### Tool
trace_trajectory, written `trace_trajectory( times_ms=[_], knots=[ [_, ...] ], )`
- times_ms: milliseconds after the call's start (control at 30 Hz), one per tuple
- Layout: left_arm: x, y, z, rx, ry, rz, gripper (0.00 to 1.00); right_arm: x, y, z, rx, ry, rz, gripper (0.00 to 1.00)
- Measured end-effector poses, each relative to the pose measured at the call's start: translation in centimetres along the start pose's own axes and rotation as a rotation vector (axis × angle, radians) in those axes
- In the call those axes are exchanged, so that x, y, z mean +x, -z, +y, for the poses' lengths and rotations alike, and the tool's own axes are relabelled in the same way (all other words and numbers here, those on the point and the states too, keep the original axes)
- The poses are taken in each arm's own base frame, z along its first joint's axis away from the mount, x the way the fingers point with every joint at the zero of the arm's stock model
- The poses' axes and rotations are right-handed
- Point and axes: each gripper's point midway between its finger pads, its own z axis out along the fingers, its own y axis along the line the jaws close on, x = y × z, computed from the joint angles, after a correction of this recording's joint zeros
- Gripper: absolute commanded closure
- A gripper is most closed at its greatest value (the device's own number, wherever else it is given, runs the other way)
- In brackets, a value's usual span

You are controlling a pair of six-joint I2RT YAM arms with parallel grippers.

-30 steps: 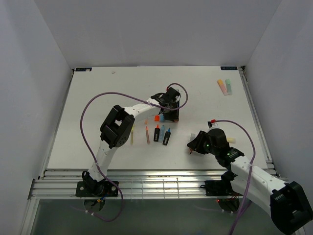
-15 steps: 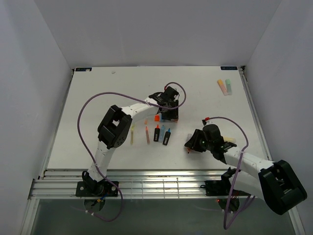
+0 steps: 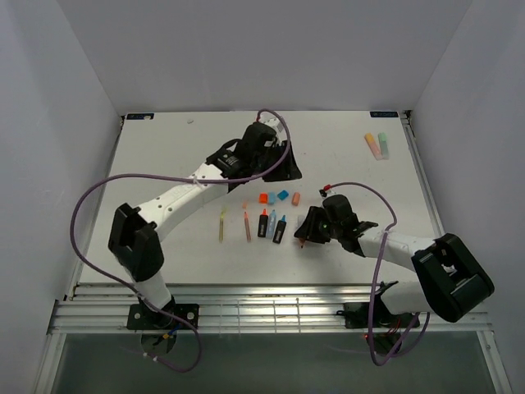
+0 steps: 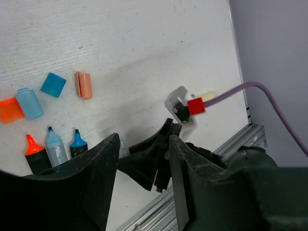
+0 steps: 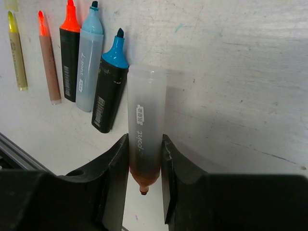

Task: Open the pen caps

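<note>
I see a frosted, see-through plastic pen point(image 5: 144, 120), smooth shiny plastic pen caps point(image 4: 53, 84), and a white table point(image 5: 240, 72) that looks matt and scratched, maybe painted.

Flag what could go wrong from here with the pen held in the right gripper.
1. The right gripper clamps the translucent pen only near its nib end. Most of the body sticks out past the fingers, so it could pivot or slip.
2. That pen is close beside the blue-tipped black pen. Setting it down there could knock the laid-out row out of line.
</note>
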Motion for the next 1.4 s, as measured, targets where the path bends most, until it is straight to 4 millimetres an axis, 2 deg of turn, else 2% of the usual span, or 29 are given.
trace_trajectory(
  times_ms=[100, 300, 367, 400, 600, 767, 867, 933, 967, 1067, 1133, 1167, 1267, 1400],
  knots=[
    [-0.3, 3.8, -0.7, 0.033, 0.003, -0.054, 0.42, 0.4, -0.6, 0.2, 0.008, 0.001, 0.021, 0.76],
    [1.3, 9.9, -0.3, 0.063, 0.02, -0.11, 0.41, 1.0, -1.3, 0.3, 0.019, -0.007, 0.037, 0.7],
    [2.0, 11.3, 0.0, 0.07, 0.028, -0.12, 0.41, 0.8, -1.7, 0.6, 0.016, -0.008, 0.037, 0.64],
    [2.2, 12.1, 0.1, 0.075, 0.031, -0.127, 0.4, 0.7, -1.8, 0.8, 0.015, -0.009, 0.036, 0.57],
    [2.7, 14.6, 0.3, 0.085, 0.037, -0.16, 0.39, 0.3, -2.4, 2.2, -0.001, -0.002, 0.027, 0.41],
    [3.1, 15.0, 0.7, 0.078, 0.038, -0.16, 0.39, 0.1, -1.9, 1.9, 0.04, -0.007, 0.016, 0.39],
    [3.6, 14.8, 1.1, 0.071, 0.039, -0.151, 0.39, -0.9, -0.4, 1.2, 0.119, -0.022, -0.021, 0.39],
    [3.9, 14.8, 1.3, 0.068, 0.039, -0.145, 0.39, -2.5, 1.2, 1.0, 0.18, -0.045, -0.077, 0.38],
    [4.0, 14.7, 1.3, 0.069, 0.04, -0.145, 0.39, -3.6, 2.2, 0.9, 0.206, -0.065, -0.111, 0.25],
    [4.3, 14.6, 1.5, 0.076, 0.041, -0.143, 0.39, -7.0, 5.6, -0.2, 0.255, -0.164, -0.233, 0.15],
    [4.7, 14.3, 1.6, 0.084, 0.042, -0.14, 0.39, -9.2, 8.2, -2.5, 0.306, -0.266, -0.325, 0.0],
    [4.9, 14.1, 1.6, 0.09, 0.046, -0.134, 0.39, -10.0, 9.5, -4.0, 0.34, -0.319, -0.366, 0.1],
    [5.7, 13.6, 1.7, 0.111, 0.053, -0.116, 0.39, -10.6, 12.5, -8.3, 0.478, -0.438, -0.434, 0.1],
    [6.8, 12.8, 1.9, 0.131, 0.062, -0.089, 0.39, -9.4, 14.1, -12.2, 0.638, -0.53, -0.386, 0.1]
  ],
)
